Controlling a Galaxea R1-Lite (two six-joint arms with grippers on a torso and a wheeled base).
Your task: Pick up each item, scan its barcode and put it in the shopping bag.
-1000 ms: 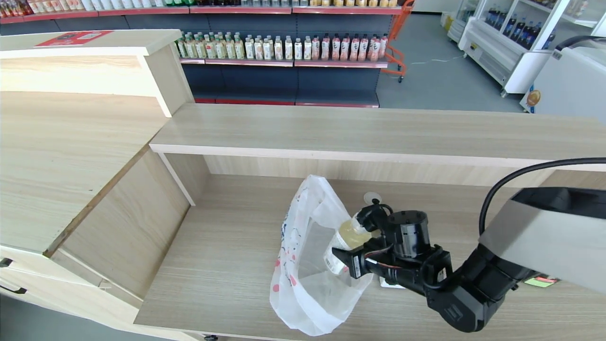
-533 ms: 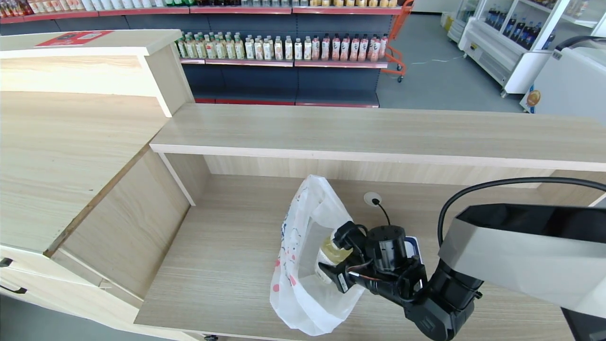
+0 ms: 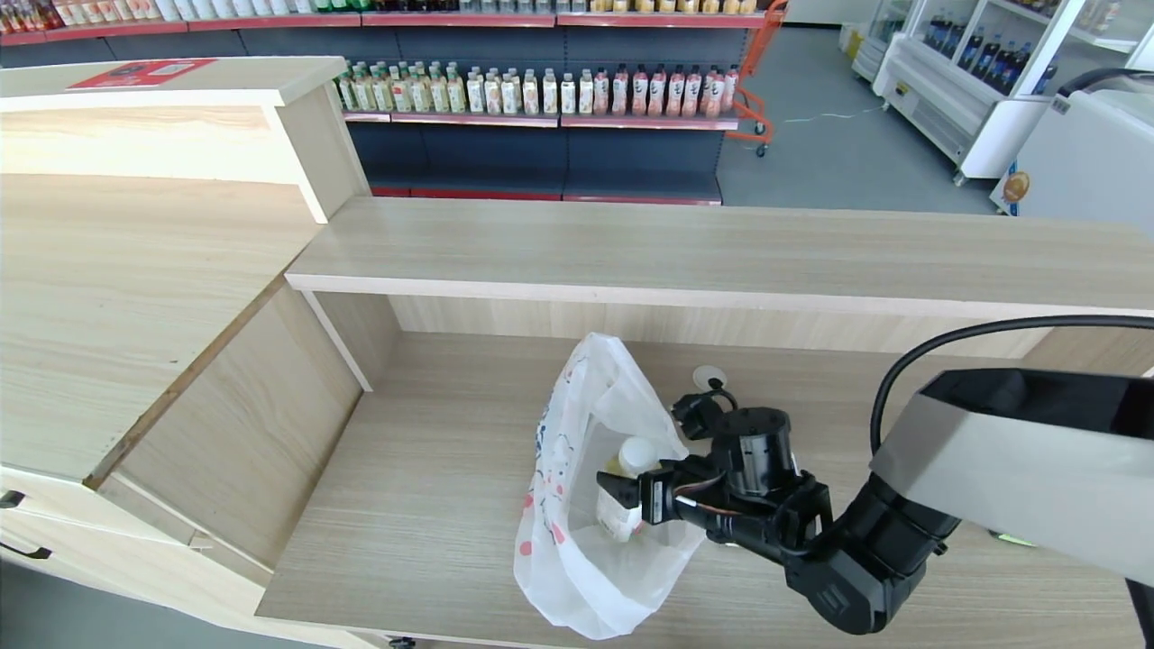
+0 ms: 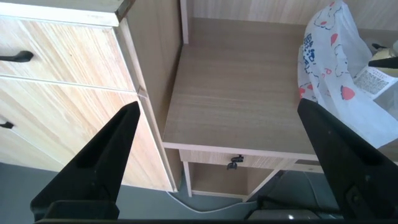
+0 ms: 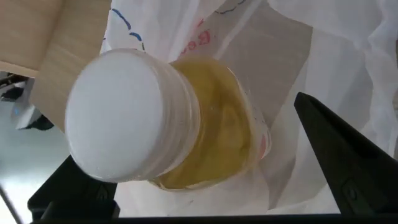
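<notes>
A white plastic shopping bag [image 3: 577,559] with red and blue print stands open on the lower wooden counter [image 3: 433,487]. Inside it a bottle [image 3: 622,505] of yellowish drink with a white cap stands almost upright. My right gripper [image 3: 651,448] is at the bag's mouth, open, one finger on each side of the bottle and apart from it. In the right wrist view the bottle [image 5: 186,124] points its cap at the camera, with bag film [image 5: 348,56] behind it. My left gripper [image 4: 224,155] hangs open and empty off the counter's front left corner, the bag [image 4: 329,68] farther off.
A raised counter ledge [image 3: 721,252] runs behind the bag. A round cable grommet [image 3: 709,374] sits just behind my right gripper. A wooden side wall [image 3: 243,424] closes off the left. Drawers with black handles [image 4: 62,112] are below the left gripper.
My right gripper held the bottle in the bag, then its fingers spread. The bottle now sits lower in the bag, free of the fingers.
</notes>
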